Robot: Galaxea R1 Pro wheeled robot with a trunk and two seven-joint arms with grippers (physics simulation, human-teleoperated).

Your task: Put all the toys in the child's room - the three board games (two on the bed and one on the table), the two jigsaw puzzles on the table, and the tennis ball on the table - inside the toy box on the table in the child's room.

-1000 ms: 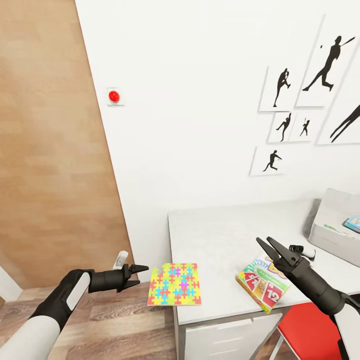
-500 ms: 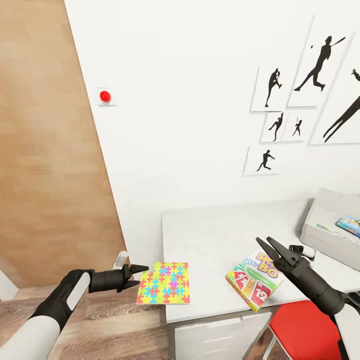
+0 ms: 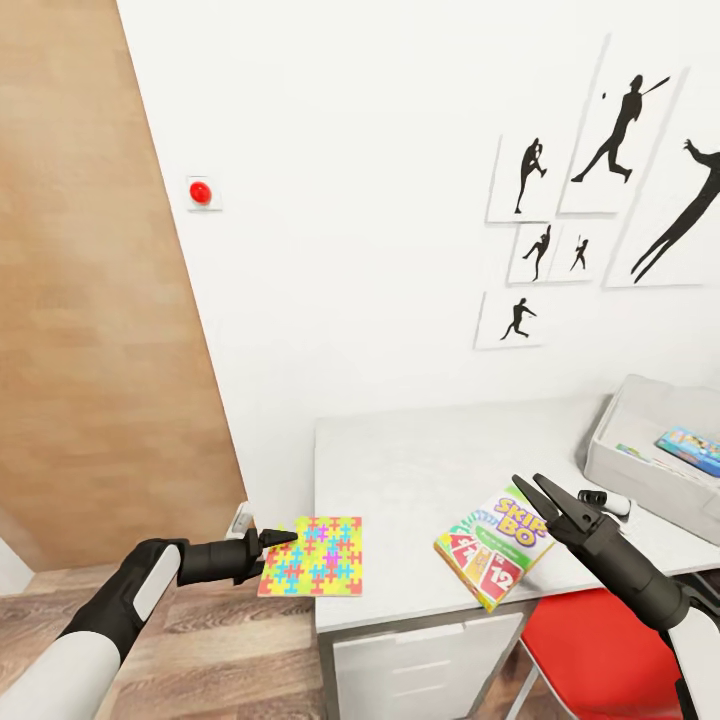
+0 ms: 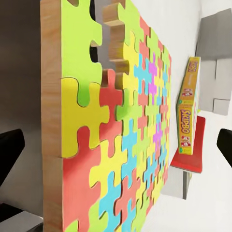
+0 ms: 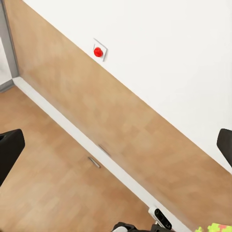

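jigsaw puzzle point(image 3: 312, 556), thin wood-edged square, overhangs smooth pale table point(image 3: 420, 480).

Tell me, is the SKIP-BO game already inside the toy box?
No, the SKIP-BO game lies on the table, apart from the toy box.

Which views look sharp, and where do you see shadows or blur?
Head view: sharp, evenly lit, only soft shadows under the SKIP-BO box on the table. Left wrist view: the jigsaw puzzle is very close, its near edge slightly soft. Right wrist view: clear, no glare.
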